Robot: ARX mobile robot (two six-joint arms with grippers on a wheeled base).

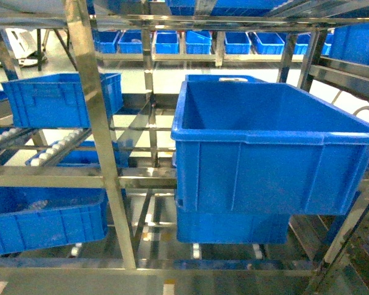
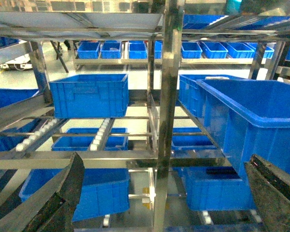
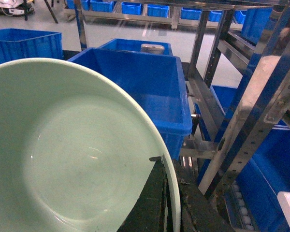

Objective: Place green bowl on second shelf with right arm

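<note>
Transport step: right fingers (image 3: 166,193) clamp the pale mint-green round bowl (image 3: 72,154) rim. Next: advance to 12 o'clock, over the steel second shelf (image 3: 203,104).

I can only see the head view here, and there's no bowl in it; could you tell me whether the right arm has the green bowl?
Observer: Yes. In the right wrist view the green bowl fills the frame, with a black finger of the right gripper clamped over its rim.
Operator: Thank you. Is anything in the bowl?
Observer: No, its inside looks bare and smooth.
Operator: Where is it relative to the large blue crate?
Observer: The large blue crate lies just beyond the bowl's rim; the bowl is not inside it.
Operator: And the left gripper?
Observer: The left gripper has its fingers spread wide with nothing between them, facing the rack's steel post.
</note>
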